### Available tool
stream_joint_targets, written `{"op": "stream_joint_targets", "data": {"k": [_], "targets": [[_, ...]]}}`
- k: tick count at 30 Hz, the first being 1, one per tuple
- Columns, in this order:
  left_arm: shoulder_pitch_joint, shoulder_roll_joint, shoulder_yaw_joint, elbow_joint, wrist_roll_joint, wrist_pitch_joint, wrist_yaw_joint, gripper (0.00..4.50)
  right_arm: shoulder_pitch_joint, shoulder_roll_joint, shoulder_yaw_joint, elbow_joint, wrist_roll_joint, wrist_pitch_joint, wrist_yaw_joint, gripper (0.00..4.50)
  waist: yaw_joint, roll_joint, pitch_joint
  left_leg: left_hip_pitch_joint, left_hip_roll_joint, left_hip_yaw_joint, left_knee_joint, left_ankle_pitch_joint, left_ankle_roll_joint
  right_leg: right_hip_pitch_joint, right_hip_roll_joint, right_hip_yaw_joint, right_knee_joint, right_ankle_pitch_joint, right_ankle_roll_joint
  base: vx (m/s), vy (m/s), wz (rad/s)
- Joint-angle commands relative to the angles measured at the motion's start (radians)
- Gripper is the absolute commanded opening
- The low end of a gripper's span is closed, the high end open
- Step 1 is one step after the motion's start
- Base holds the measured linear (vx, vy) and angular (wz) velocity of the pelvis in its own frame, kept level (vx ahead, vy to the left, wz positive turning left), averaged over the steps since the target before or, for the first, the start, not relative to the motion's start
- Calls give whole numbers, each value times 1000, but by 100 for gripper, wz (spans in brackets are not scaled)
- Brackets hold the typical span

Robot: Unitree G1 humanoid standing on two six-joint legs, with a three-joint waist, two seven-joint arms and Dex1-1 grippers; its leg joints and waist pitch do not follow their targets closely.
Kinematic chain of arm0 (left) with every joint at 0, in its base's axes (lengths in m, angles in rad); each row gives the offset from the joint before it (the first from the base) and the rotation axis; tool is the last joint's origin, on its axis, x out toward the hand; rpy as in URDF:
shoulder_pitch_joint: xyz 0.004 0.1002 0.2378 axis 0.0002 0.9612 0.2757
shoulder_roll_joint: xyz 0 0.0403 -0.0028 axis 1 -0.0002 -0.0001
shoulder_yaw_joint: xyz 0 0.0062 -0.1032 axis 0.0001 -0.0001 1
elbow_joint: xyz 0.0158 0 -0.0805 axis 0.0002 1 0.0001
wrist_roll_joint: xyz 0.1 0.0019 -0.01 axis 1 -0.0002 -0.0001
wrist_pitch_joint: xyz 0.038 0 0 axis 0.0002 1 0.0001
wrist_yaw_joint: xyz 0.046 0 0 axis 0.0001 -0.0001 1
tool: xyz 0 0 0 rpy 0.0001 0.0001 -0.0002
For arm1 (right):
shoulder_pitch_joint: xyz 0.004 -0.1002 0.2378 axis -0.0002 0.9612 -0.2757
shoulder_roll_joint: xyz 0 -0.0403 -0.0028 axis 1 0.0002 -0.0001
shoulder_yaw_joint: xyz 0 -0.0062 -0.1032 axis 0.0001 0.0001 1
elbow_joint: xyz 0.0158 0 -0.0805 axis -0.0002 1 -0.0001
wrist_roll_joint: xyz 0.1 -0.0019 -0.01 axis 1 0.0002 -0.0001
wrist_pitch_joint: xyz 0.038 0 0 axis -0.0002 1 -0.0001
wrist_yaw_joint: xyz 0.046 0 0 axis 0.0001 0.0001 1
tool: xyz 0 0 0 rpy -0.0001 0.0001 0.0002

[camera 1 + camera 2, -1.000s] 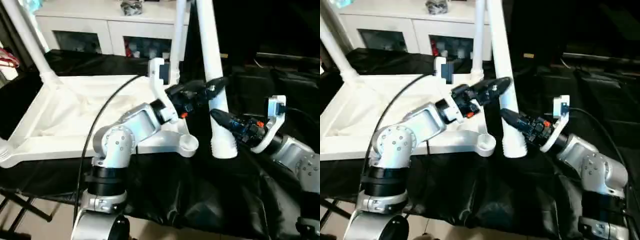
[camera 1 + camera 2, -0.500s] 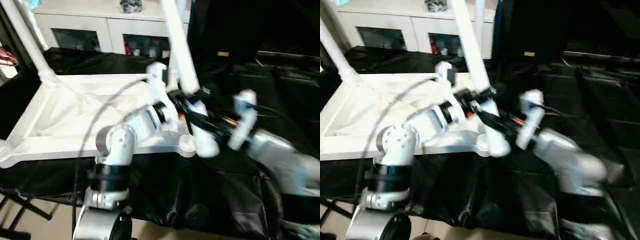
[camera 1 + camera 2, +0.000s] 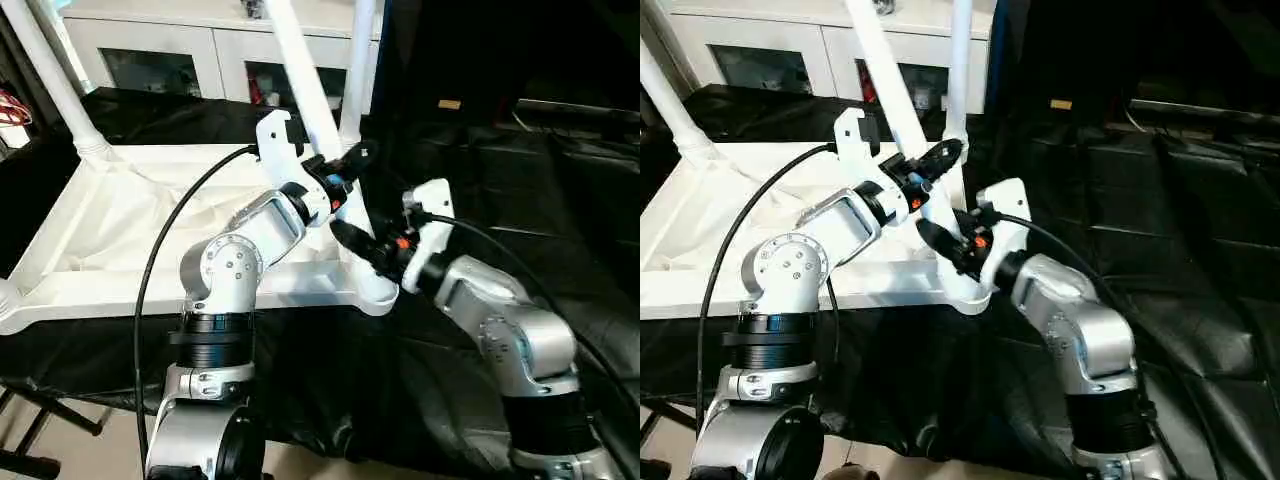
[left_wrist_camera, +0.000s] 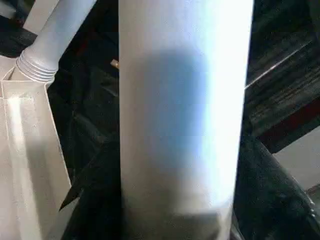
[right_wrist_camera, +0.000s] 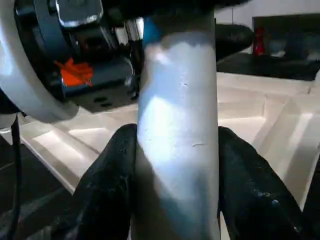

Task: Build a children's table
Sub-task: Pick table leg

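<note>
Seating leg into tabletop's near corner socket. Right gripper clamped low on leg, just above socket; left gripper around it higher, grip unclear. Long axis tilted, top leaning left; needs uprighting over socket.

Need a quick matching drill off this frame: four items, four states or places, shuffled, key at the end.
Items
1. held leg
2. far-left leg
3. tabletop
4. right gripper

States or places
A. lying underside up on the black cloth
B. standing in the far-left corner socket
C. tilted, its lower end at the near-right corner socket
D. shut on the lower part of a leg

Pairs: 1-C, 2-B, 3-A, 4-D
</note>
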Motion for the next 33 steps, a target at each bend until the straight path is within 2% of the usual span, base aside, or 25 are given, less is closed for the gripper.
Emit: {"op": "stream_joint_targets", "data": {"k": [1,7,8,9,10,11,13,14,15,19,20,21,22,23,24,25,27,29,31,32,33], "targets": [[-32,-57,-4,16,-5,-7,20,249,-25,16,19,-9,-6,-26,-6,185,-1,-12,-71,23,-3,1,-53,29,-3,49,-33,9,-48,366,-186,0,0,0],[-38,-41,2,18,-14,-12,5,206,-33,22,19,2,-21,-58,-22,185,-3,-11,-71,25,-3,1,-54,15,-10,49,-33,9,-50,347,-179,0,0,0],[-38,-36,-2,16,-18,-9,-7,202,-34,21,19,3,-18,-57,-17,185,-3,-5,-72,24,-3,0,-54,15,-11,48,-34,9,-49,347,-179,0,0,0],[-38,-34,-4,15,-19,-8,-12,202,-35,20,18,3,-15,-55,-14,185,-4,-6,-71,24,-3,1,-54,12,-12,48,-34,9,-51,345,-178,0,0,0],[-39,-20,-13,10,-25,-3,-41,192,-36,13,12,3,1,-40,3,241,-4,-9,-71,24,-4,1,-55,6,-13,49,-33,9,-51,342,-177,0,0,0],[-40,-7,-21,8,-28,0,-69,192,-36,0,3,3,23,-22,26,255,-3,-9,-71,25,-3,1,-55,5,-14,49,-34,9,-51,341,-177,0,0,0],[-41,2,-25,7,-30,1,-87,192,-35,-8,-4,3,37,-11,42,262,-3,-9,-72,24,-3,1,-55,1,-8,50,-34,9,-50,343,-182,0,0,0],[-44,20,-35,8,-34,2,-120,191,-35,-31,-11,3,50,2,71,289,-3,-6,-71,25,-3,1,-54,0,-9,48,-33,9,-50,342,-184,0,0,0],[-47,31,-41,9,-36,2,-142,190,-35,-46,-14,3,58,10,89,297,-2,-8,-72,24,-4,1,-54,3,-9,51,-33,9,-49,341,-185,0,0,0],[-51,116,-93,-6,-55,36,-309,190,-36,-151,-22,-15,139,90,244,321,1,-8,-71,28,-4,3,-54,-9,2,49,-31,9,-52,308,-196,0,0,0],[-46,149,-123,-19,-53,35,-380,190,-29,-202,-4,-33,152,96,316,328,0,-16,-71,26,-3,5,-55,-8,5,51,-32,10,-52,309,-200,0,0,0],[-46,149,-123,-19,-53,35,-380,190,-29,-202,-4,-33,152,96,316,332,4,-12,-71,25,-2,4,-55,-8,10,51,-33,9,-52,299,-205,0,0,0],[-26,213,-187,-65,-72,59,-528,190,-22,-275,7,-68,199,131,421,332,2,-17,-70,26,-3,5,-55,-11,16,49,-34,9,-53,287,-208,0,0,0],[-26,213,-187,-65,-72,59,-528,190,-22,-275,7,-68,199,131,421,332,4,-17,-72,27,-2,4,-55,-10,22,53,-34,10,-52,281,-212,0,0,0],[-18,238,-211,-87,-83,71,-596,190,-21,-304,14,-77,215,143,462,332,5,-13,-70,27,2,6,-54,-4,24,45,-35,10,-49,283,-220,0,0,0],[-14,256,-227,-103,-96,81,-649,190,-22,-323,20,-79,223,150,489,332,3,-17,-70,27,1,7,-55,-15,29,48,-36,10,-52,266,-230,0,0,0],[-13,269,-239,-114,-110,85,-697,190,-23,-339,30,-74,223,148,510,332,3,-15,-68,26,2,8,-55,-14,33,44,-38,10,-52,249,-246,0,0,0],[-14,280,-248,-123,-133,91,-749,190,-28,-352,38,-64,224,150,528,332,2,-21,-67,26,2,10,-56,-25,37,44,-40,10,-55,213,-256,0,0,0],[-14,284,-255,-133,-154,94,-790,190,-33,-356,41,-54,231,154,539,332,1,-20,-65,28,3,11,-58,-49,39,42,-42,10,-58,156,-260,0,0,0],[-14,284,-255,-133,-154,94,-790,190,-33,-356,41,-54,231,154,539,305,0,-19,-65,27,4,10,-59,-52,38,41,-42,10,-59,146,-260,0,0,0],[-13,285,-258,-140,-169,99,-812,190,-37,-357,42,-48,236,158,545,299,-2,-20,-64,28,5,10,-59,-61,37,40,-41,10,-61,127,-260,0,0,0]]}}
